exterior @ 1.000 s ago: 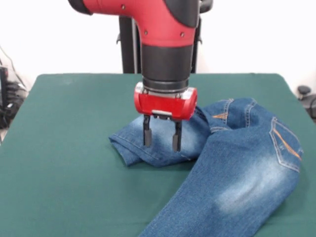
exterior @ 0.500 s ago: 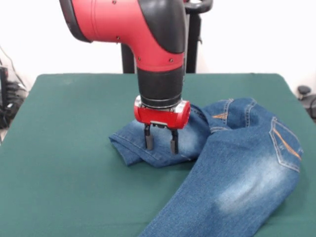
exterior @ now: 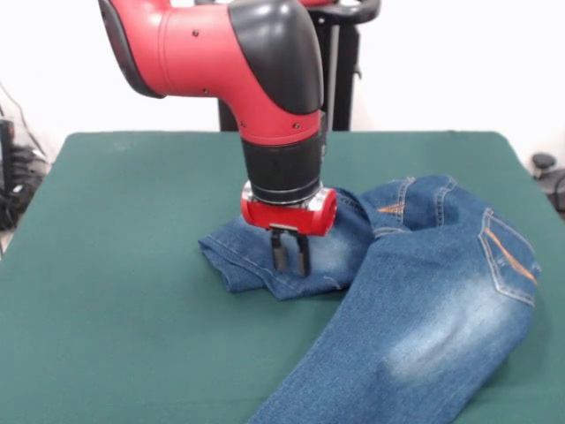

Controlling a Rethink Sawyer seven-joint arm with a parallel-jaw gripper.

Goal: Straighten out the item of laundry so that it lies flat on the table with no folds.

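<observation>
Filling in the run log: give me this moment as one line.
gripper: half closed on jeans | jeans: one leg folded across | table: jeans not flat yet

- Table: the green top lies bare across its left third, along the far edge behind the arm, and in the near left corner; a gripper could pass there unhindered.
- Jeans: low obstacle covering the right half, one leg running to the near edge, the other folded leftward toward the middle, forming a raised fold.
- Arm: tall obstacle standing over the table's middle, blocking passage from above and behind the folded leg.
- Gripper: fingers close together, down on the folded leg, occupying that spot.
- Far right corner: a narrow bare strip beside the waistband.
</observation>
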